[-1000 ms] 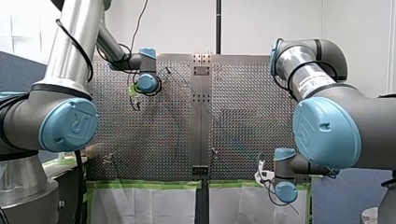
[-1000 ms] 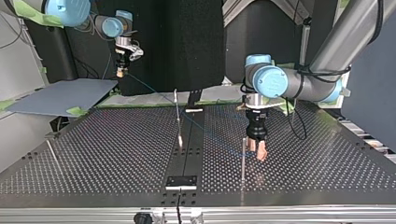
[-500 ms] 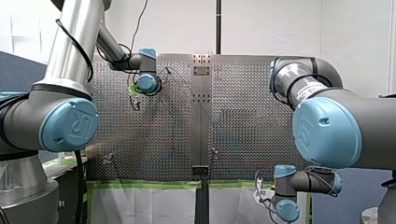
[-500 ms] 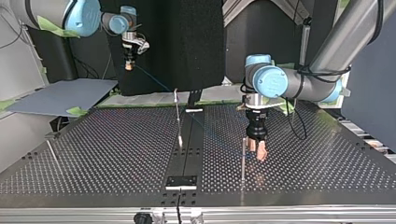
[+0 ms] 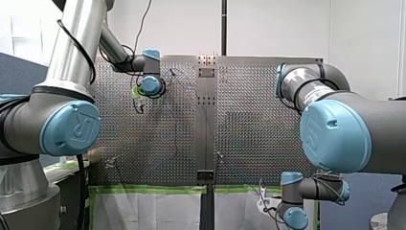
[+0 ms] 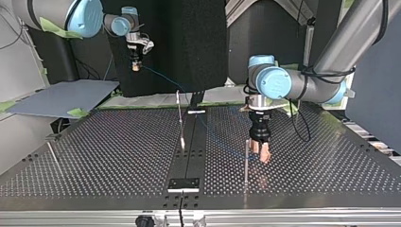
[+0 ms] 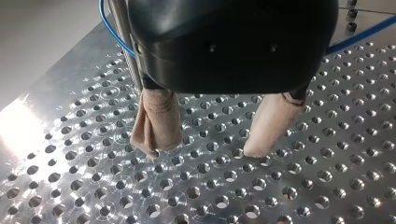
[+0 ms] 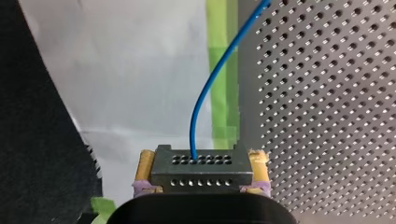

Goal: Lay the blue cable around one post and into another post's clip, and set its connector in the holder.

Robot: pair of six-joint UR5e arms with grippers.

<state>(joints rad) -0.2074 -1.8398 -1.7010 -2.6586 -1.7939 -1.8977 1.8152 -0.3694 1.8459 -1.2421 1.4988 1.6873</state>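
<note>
While our right gripper [image 8: 201,161] is clenched on the black rectangular multi-hole connector [image 8: 201,172], off the edge of the perforated metal table [image 8: 327,93], we see the thin blue cable [image 8: 205,98] arc from it toward the table. Our left gripper [image 7: 205,150] hangs released, beige pads [image 7: 156,121] apart, just above the table beside a slim metal post [image 7: 123,42], cable running behind.

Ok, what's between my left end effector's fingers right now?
Nothing: in the left wrist view only bare perforated table shows between the left end effector's fingers. The blue cable runs beside them, by a post.
</note>
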